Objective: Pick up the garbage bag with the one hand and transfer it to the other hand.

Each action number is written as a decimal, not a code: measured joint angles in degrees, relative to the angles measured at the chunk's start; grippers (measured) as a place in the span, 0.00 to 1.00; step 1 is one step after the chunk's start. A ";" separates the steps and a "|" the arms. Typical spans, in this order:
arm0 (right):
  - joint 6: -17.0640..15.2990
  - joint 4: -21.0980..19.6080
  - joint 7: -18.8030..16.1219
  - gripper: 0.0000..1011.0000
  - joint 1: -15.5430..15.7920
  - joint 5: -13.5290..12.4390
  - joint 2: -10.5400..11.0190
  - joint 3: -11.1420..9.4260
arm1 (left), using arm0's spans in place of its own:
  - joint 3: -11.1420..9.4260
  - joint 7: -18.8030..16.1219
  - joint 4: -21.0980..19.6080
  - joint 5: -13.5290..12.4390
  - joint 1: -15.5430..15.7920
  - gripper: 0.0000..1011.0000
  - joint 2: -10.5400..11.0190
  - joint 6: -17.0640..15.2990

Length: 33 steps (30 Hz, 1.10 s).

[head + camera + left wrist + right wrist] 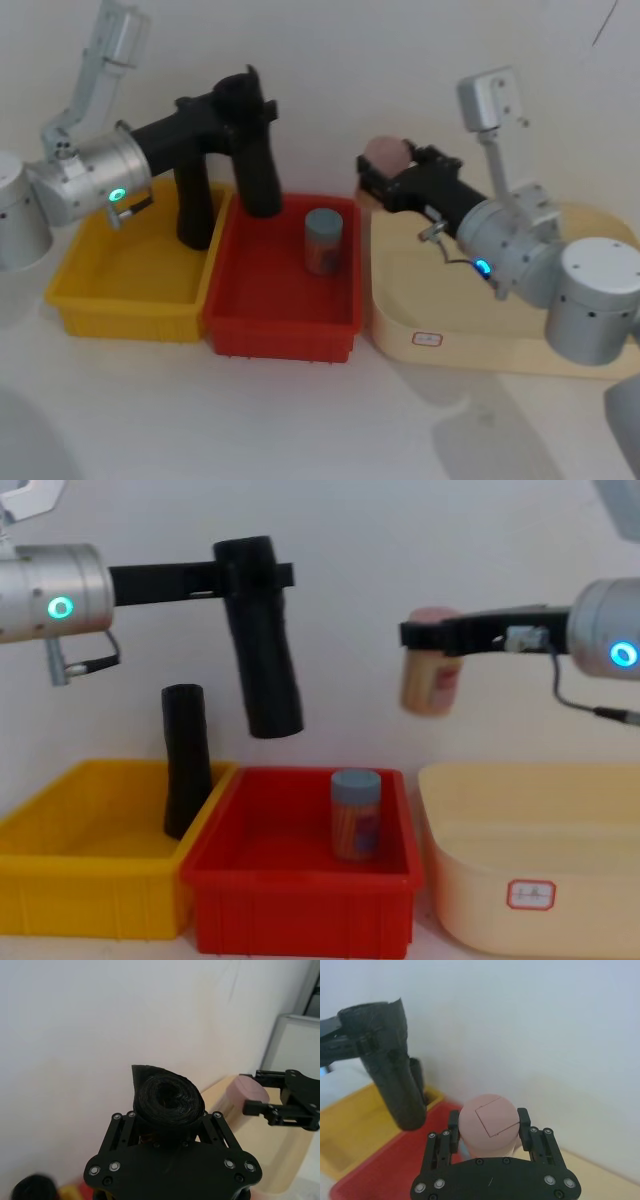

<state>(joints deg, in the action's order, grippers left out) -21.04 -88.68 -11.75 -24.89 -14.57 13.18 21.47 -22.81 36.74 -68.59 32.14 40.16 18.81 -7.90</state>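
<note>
Garbage bag point(265, 670), upper end between left gripper's point(268, 577) fingers, airborne.

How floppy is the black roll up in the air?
Probably stiff: the roll hangs straight below the left gripper, held only near its top. Likely light too. Being round, it may roll if laid down.

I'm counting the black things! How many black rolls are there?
2. The garbage bag hangs in the left gripper above the red bin. The other roll stands in the yellow bin, beside the red one. None seems hidden.
</note>
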 joint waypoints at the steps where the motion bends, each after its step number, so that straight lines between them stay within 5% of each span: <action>1: 0.00 0.00 0.00 0.66 0.00 0.00 0.00 0.00 | -0.19 0.22 0.40 0.07 0.39 0.47 -0.30 0.03; 10: 0.73 -4.50 4.83 0.66 3.05 1.85 1.55 -4.23 | -2.79 5.57 7.30 1.31 5.53 0.47 -4.57 1.86; 21: 0.81 -7.70 9.91 0.66 6.93 3.54 2.79 -9.33 | -5.94 13.90 20.38 2.73 12.04 0.47 -11.36 6.72; 33: -0.63 -9.50 15.09 0.66 11.64 4.55 3.59 -15.59 | -7.75 16.86 28.23 2.48 14.75 0.47 -15.36 11.83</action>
<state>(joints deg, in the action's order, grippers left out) -21.67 -98.18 3.34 -13.25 -10.02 16.76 5.87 -30.56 53.60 -40.35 34.62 54.91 3.45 3.93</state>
